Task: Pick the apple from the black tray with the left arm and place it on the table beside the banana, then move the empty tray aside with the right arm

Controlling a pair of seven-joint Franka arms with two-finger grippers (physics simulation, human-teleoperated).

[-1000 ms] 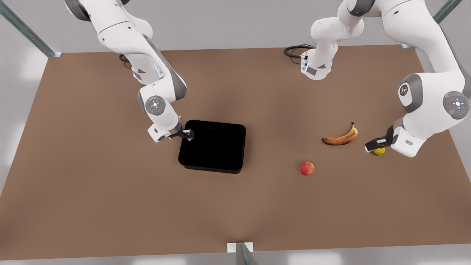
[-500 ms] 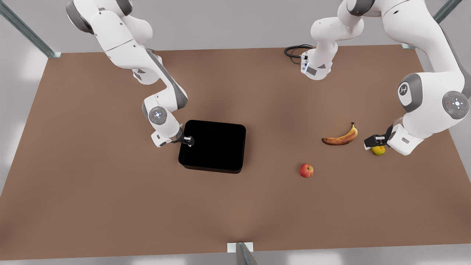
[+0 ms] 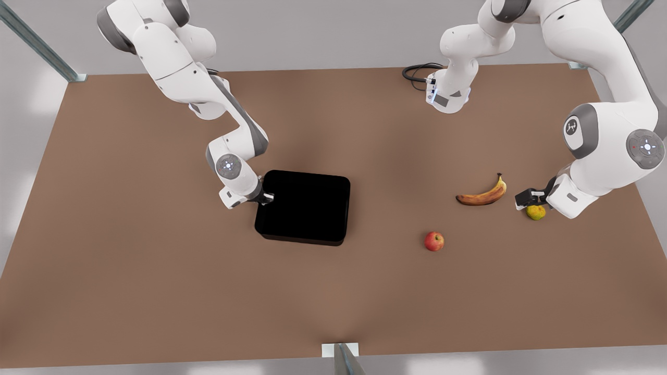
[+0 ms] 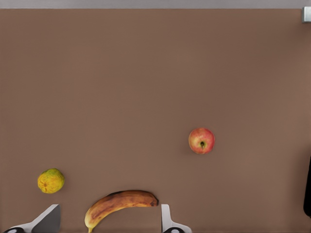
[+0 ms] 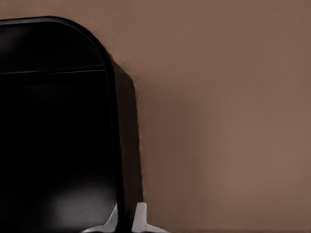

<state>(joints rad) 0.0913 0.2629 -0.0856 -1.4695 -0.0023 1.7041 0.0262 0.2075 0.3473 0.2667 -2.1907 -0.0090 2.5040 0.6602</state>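
Brown and matte, the table [image 3: 156,271] is spreading out under me, with grey posts standing at its corners. On it the apple [image 3: 434,241] is sitting bare on the surface, well apart from the black tray [image 3: 305,208] and near the banana [image 3: 482,195], on the side toward the front view's lower edge; my left wrist view is showing the apple [image 4: 201,141] upright with its stem end facing up, apart from the banana [image 4: 121,204]. The black tray is lying empty toward the middle of the table. My right gripper [image 3: 267,197] is sitting at the tray's edge on the front view's left, its jaws clamped together on the thin wall [image 5: 127,194], one finger inside and one outside. My left gripper [image 3: 522,200] is hanging at the front view's right, just beside a small yellow-green fruit [image 3: 535,212] and near the banana's stem end, its jaws standing wide apart and gripping nothing.
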